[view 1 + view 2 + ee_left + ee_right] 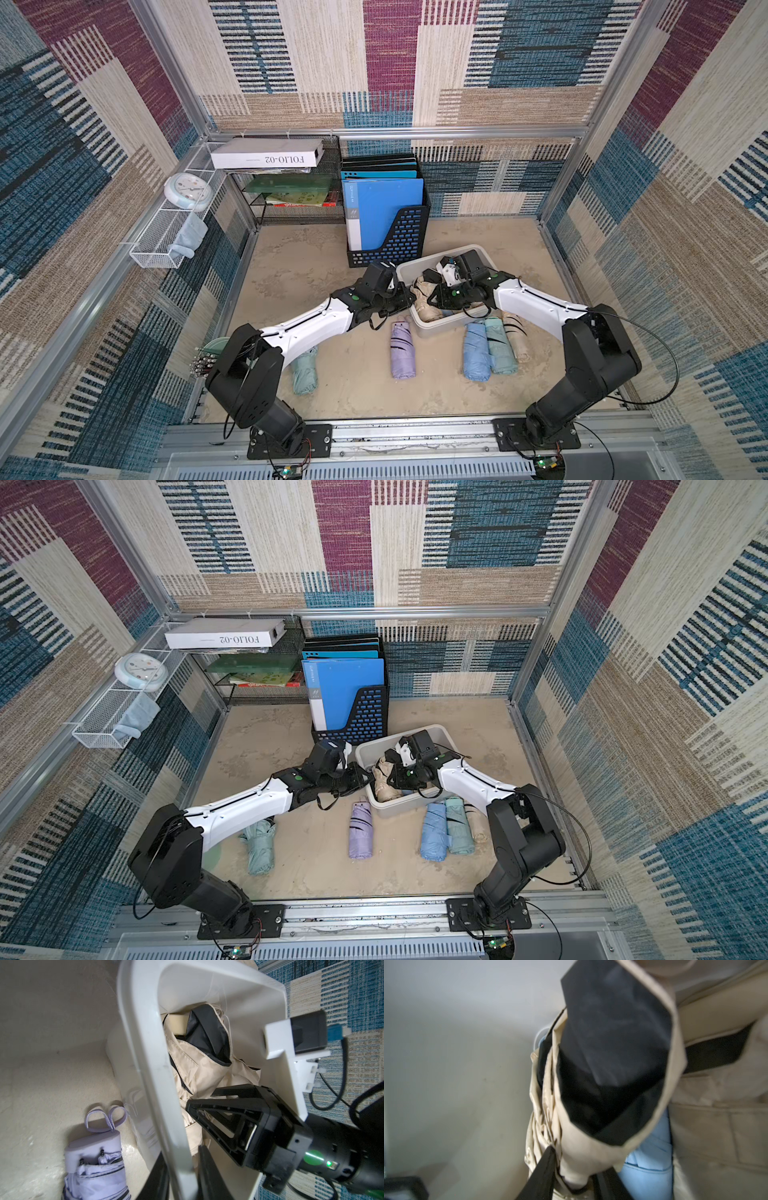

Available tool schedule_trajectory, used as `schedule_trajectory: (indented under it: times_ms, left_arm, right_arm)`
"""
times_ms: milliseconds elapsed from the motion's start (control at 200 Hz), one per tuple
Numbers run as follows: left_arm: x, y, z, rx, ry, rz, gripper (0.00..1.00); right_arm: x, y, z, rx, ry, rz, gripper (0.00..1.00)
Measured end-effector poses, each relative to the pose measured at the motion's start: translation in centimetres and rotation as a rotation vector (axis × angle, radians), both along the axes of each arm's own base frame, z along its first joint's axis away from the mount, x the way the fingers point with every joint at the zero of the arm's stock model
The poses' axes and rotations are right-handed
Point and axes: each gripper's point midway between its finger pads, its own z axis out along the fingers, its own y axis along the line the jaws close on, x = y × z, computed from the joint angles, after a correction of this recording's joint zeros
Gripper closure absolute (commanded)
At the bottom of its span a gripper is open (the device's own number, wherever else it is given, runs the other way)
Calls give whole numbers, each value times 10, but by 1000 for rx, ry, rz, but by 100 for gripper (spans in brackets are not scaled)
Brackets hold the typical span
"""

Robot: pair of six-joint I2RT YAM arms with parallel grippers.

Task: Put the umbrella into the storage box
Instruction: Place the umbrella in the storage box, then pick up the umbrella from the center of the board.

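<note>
- Left wrist view: left tool (182,1184) clamps the box (141,1043) rim, likely steadying it.
- Right tool (577,1180) grips the beige umbrella (581,1155), already inside the box.
- Placing step: next, probably release and lift clear without snagging fabric.

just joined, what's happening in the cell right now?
The left gripper clamps the rim of the storage box, apparently steadying it. The right gripper is inside the box, pinching the beige umbrella, which lies loosely bunched there. A lilac umbrella and other folded ones lie on the table beside the box.
</note>
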Motion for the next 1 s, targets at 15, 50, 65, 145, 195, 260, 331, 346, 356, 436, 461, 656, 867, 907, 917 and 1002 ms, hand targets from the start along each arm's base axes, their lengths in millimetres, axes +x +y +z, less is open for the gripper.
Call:
schedule_trajectory:
  times_ms: [15, 50, 65, 145, 195, 260, 331, 346, 356, 436, 461, 656, 867, 907, 917, 1002]
  left_arm:
    - [0, 0, 0, 2, -3, -2, 67]
    - [0, 1, 2, 11, -18, -10, 62]
    - [0, 1, 2, 14, -23, -12, 59]
    - [0, 5, 13, 20, -67, -12, 43]
    - [-2, 8, 25, 16, -96, -15, 35]
    - [-3, 15, 38, 25, -135, -2, 28]
    - [-6, 27, 49, 49, -165, 19, 24]
    - [-8, 29, 51, 53, -169, 22, 24]
    - [-8, 31, 51, 57, -170, 25, 24]
    - [-17, 51, 56, 109, -166, 67, 23]
    - [-19, 59, 56, 130, -158, 83, 23]
    - [-45, 135, 34, 366, -34, 211, 20]
    - [-81, 211, 7, 632, 63, 288, 11]
    - [-86, 224, -1, 678, 88, 302, 10]
    - [-88, 229, -3, 694, 95, 304, 9]
    - [-98, 252, -18, 778, 145, 328, 7]
  right_arm:
    - [0, 0, 2, -1, -3, 0, 50]
    - [1, -1, 7, -3, -16, 0, 44]
    - [1, -2, 10, -3, -21, 0, 42]
    - [7, -6, 32, -6, -81, -6, 33]
    - [11, -10, 46, -17, -123, -15, 31]
    - [15, -16, 61, -37, -167, -22, 30]
    - [15, -22, 74, -57, -196, -24, 29]
    - [14, -23, 76, -59, -199, -23, 28]
    - [13, -23, 77, -60, -200, -22, 28]
    - [6, -26, 87, -61, -210, -18, 28]
    - [4, -26, 90, -59, -213, -16, 28]
    - [-17, -10, 107, -14, -222, 16, 28]
    - [-37, 14, 106, 16, -206, 62, 28]
    - [-37, 16, 106, 17, -209, 62, 28]
    - [-38, 16, 106, 18, -209, 62, 28]
    - [-40, 19, 105, 20, -207, 68, 28]
